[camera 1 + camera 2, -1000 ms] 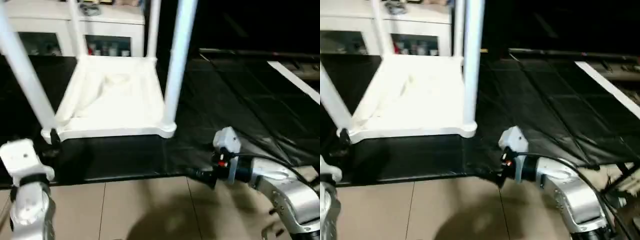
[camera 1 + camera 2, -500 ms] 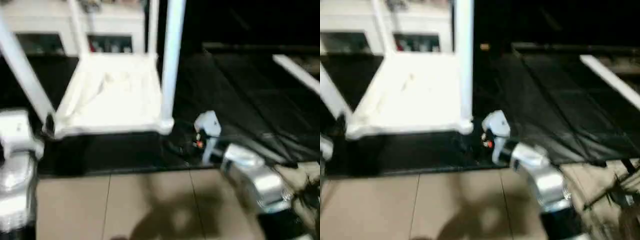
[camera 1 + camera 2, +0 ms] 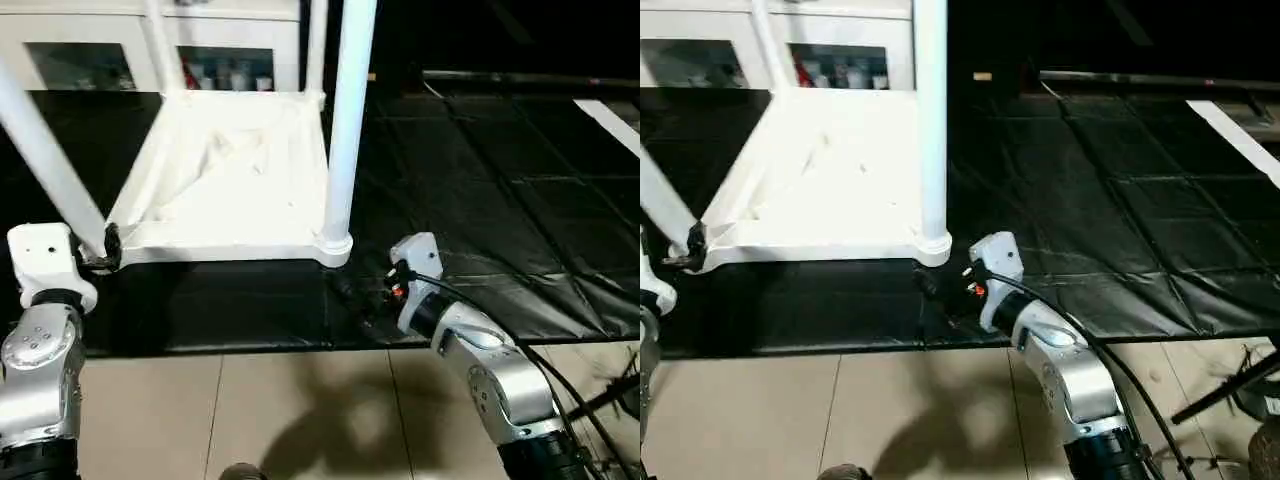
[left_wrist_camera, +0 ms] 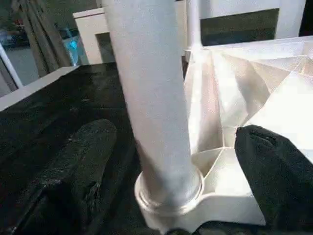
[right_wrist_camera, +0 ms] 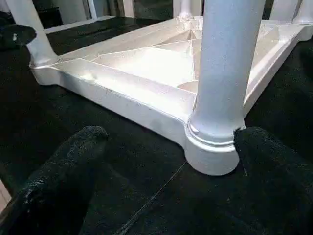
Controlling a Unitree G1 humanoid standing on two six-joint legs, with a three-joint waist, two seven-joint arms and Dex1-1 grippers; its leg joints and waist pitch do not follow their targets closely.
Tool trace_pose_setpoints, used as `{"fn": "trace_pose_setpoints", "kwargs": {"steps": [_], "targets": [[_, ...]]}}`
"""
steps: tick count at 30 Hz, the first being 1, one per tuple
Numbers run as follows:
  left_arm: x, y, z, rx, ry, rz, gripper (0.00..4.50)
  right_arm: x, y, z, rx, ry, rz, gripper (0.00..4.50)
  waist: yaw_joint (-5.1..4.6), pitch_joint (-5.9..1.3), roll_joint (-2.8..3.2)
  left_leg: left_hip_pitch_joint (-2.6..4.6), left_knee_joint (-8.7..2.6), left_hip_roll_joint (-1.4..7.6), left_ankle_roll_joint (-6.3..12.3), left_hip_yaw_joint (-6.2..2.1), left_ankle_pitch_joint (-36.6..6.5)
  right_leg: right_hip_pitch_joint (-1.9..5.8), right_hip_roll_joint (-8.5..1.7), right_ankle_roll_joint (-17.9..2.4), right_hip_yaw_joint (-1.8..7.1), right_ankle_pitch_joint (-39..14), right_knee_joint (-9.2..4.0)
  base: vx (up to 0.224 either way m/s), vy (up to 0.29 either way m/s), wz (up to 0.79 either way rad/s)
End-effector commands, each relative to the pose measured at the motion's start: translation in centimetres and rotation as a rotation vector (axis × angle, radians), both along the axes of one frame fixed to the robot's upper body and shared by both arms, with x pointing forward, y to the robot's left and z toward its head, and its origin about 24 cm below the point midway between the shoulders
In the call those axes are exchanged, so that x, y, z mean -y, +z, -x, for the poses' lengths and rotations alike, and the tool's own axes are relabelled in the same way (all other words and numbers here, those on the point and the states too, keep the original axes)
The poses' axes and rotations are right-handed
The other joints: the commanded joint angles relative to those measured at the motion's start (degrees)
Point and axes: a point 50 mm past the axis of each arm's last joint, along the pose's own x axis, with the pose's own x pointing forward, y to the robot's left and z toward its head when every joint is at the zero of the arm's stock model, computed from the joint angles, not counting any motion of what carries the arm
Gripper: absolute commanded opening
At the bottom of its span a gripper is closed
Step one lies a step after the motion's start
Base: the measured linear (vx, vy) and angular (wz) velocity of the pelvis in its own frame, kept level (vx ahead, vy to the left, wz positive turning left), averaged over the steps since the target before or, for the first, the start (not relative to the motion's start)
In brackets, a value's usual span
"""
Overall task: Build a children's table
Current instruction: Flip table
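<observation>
You see the children's table (image 3: 225, 180) lying upside down on the black mat (image 3: 480, 200), its ribbed underside facing up and its legs standing upright in the corner sockets. Your left gripper (image 4: 171, 186) is released, its two black fingers spread wide on either side of the near-left leg (image 4: 151, 98) at its socket, without clamping it. Your right gripper (image 5: 166, 161) is likewise released; its fingers (image 5: 73, 161) are just short of the base of the near-right leg (image 3: 343, 120), low over the mat. A white cabinet (image 3: 150, 50) with glass doors stands behind the table.
</observation>
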Motion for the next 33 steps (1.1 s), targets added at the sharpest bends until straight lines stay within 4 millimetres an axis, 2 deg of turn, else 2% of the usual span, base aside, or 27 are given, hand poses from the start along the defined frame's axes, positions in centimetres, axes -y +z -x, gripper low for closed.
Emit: {"fn": "trace_pose_setpoints", "kwargs": {"steps": [1, 3, 6, 7, 8, 10, 11, 16, 17, 19, 20, 21, 22, 23, 26, 28, 30, 31, 33], "targets": [[-0.6, 0.2, -0.4, -0.015, 0.003, -0.011, 4.46, 0.1, 0.4, 0.0, 0.039, -0.001, 0.003, 4.50, -0.16, -3.94, 1.40, 1.01, -3.36, -0.40, -2.58, 0.88, -14.7, 2.50, -3.11, -8.1, 2.40, 3.9, -3.93, 0.000, 0.000, 0.00], [-1.1, 0.4, -0.8, -0.025, 0.011, -0.016, 4.46, 0.1, 0.6, -0.4, 0.050, -0.011, 0.010, 4.50, -0.20, -3.81, 1.14, 1.10, -3.50, -0.40, -2.36, 0.93, -15.6, 2.41, -3.15, -7.8, 2.47, 0.4, -4.14, 0.000, 0.000, 0.00], [-1.5, 0.6, -1.5, -0.035, 0.014, -0.027, 4.46, 0.1, 0.7, -0.7, 0.056, -0.013, 0.013, 4.50, -0.31, -3.61, 1.16, 1.18, -3.75, -0.16, -2.34, 0.87, -17.3, 2.25, -3.32, -7.8, 2.53, -3.9, -4.34, 0.000, 0.000, 0.00], [-1.6, 0.7, -1.7, -0.045, 0.015, -0.030, 4.46, 0.0, 0.8, -0.8, 0.058, -0.012, 0.014, 4.50, -0.33, -3.60, 1.29, 1.46, -3.68, -0.26, -2.28, 0.94, -18.3, 1.92, -3.23, -7.8, 2.58, -5.6, -4.54, 0.000, 0.000, 0.00], [-1.7, 0.7, -2.0, -0.053, 0.014, -0.032, 4.46, 0.0, 0.8, -0.9, 0.060, -0.011, 0.014, 4.50, -0.40, -3.54, 1.24, 1.24, -3.82, -0.23, -2.38, 0.85, -18.6, 2.11, -3.38, -7.8, 2.60, -6.6, -4.57, 0.000, 0.000, 0.00], [-1.8, 0.8, -2.5, -0.067, -0.001, -0.025, 4.46, -0.1, 0.9, -1.0, 0.062, -0.008, 0.013, 4.50, -0.21, -3.68, 1.26, 1.51, -3.72, -0.20, -2.41, 0.88, -18.5, 1.87, -3.39, -7.6, 2.67, -6.9, -4.61, 0.000, 0.000, 0.00], [-1.8, 1.0, -2.9, -0.068, -0.008, -0.015, 4.46, -0.1, 0.9, -1.0, 0.063, -0.006, 0.013, 4.50, -0.22, -3.66, 1.11, 1.32, -3.81, -0.10, -2.44, 0.81, -18.2, 2.01, -3.46, -7.8, 2.65, -6.5, -4.51, 0.000, 0.000, 0.00], [-1.3, 1.8, -4.8, -0.068, -0.084, 0.050, 4.46, -0.3, 0.9, -1.1, 0.069, 0.004, 0.009, 4.50, 0.25, -3.92, 1.22, 1.29, -3.66, -0.15, -2.75, 0.84, -16.4, 2.11, -3.57, -8.6, 2.61, -3.7, -4.17, 0.000, 0.000, 0.00], [-1.0, 1.9, -5.1, -0.068, -0.122, 0.075, 4.46, -0.3, 0.9, -1.0, 0.069, 0.006, 0.008, 4.50, 0.28, -3.92, 1.52, 1.21, -3.65, -0.13, -2.91, 0.77, -16.3, 2.15, -3.59, -8.8, 2.58, -3.1, -4.04, 0.000, 0.000, 0.00], [-0.4, 2.0, -5.5, -0.067, -0.191, 0.113, 4.46, -0.4, 0.9, -1.0, 0.070, 0.013, 0.005, 4.50, 0.42, -4.00, 1.33, 1.27, -3.49, -0.20, -2.97, 0.89, -15.6, 2.14, -3.59, -9.4, 2.60, -1.5, -3.94, 0.000, 0.000, 0.00], [-0.1, 1.9, -5.5, -0.071, -0.223, 0.131, 4.46, -0.4, 0.9, -0.9, 0.070, 0.016, 0.004, 4.50, 0.52, -4.07, 1.59, 1.34, -3.43, -0.19, -3.10, 0.92, -15.6, 2.14, -3.55, -9.5, 2.58, -0.8, -3.90, 0.000, 0.000, 0.00], [0.1, 1.9, -5.5, -0.073, -0.242, 0.142, 4.46, -0.3, 0.9, -0.9, 0.070, 0.017, 0.003, 4.50, 0.70, -4.17, 1.52, 1.34, -3.34, -0.19, -3.08, 0.94, -14.9, 2.24, -3.59, -9.8, 2.58, 0.4, -3.75, 0.000, 0.000, 0.00], [1.7, 1.3, -5.2, -0.114, -0.430, 0.181, 4.46, -0.2, 0.8, -0.7, 0.069, 0.033, -0.004, 4.50, 0.87, -4.15, 1.61, 1.44, -3.28, -0.16, -3.08, 1.01, -15.0, 2.09, -3.57, -10.0, 2.59, 0.8, -3.71, 0.000, 0.000, 0.00], [1.8, 1.3, -5.2, -0.117, -0.441, 0.182, 4.46, -0.2, 0.8, -0.7, 0.069, 0.034, -0.004, 4.50, 0.98, -4.18, 1.75, 1.48, -3.29, -0.12, -3.10, 1.03, -15.1, 2.06, -3.58, -10.2, 2.59, 0.9, -3.69, 0.000, 0.000, 0.00], [3.3, 0.4, -4.4, -0.183, -0.596, 0.202, 4.46, 0.0, 0.8, -0.5, 0.064, 0.052, -0.007, 4.50, 1.41, -3.91, 1.60, 1.56, -3.63, 0.12, -3.08, 1.16, -18.1, 1.91, -3.66, -10.5, 2.65, -2.4, -3.85, 0.000, 0.000, 0.00], [4.3, 0.0, -3.9, -0.214, -0.686, 0.227, 4.46, 0.1, 0.7, -0.3, 0.059, 0.070, -0.011, 4.50, 1.55, -3.86, 1.36, 1.59, -3.74, 0.12, -2.85, 1.25, -18.9, 1.88, -3.72, -10.2, 2.66, -4.3, -4.06, 0.000, 0.000, 0.00], [5.0, -0.3, -3.3, -0.245, -0.759, 0.244, 4.46, 0.2, 0.8, -0.2, 0.054, 0.090, -0.016, 4.50, 1.64, -3.79, 1.40, 1.54, -3.79, 0.17, -2.70, 1.26, -19.3, 1.89, -3.81, -9.9, 2.69, -5.8, -4.15, 0.000, 0.000, 0.00], [5.4, -0.5, -3.0, -0.266, -0.795, 0.250, 4.46, 0.2, 0.8, -0.2, 0.051, 0.100, -0.016, 4.50, 1.62, -3.76, 1.13, 1.37, -3.89, 0.17, -2.54, 1.25, -19.1, 2.05, -3.87, -9.7, 2.70, -6.5, -4.24, 0.000, 0.000, 0.00], [5.7, -0.9, -3.1, -0.286, -0.772, 0.235, 4.46, 0.3, 0.8, -0.2, 0.052, 0.107, -0.009, 4.50, 1.58, -3.75, 1.25, 1.41, -3.84, 0.13, -2.34, 1.32, -18.8, 1.93, -3.78, -9.5, 2.72, -7.1, -4.35, 0.000, 0.000, 0.00]]}}
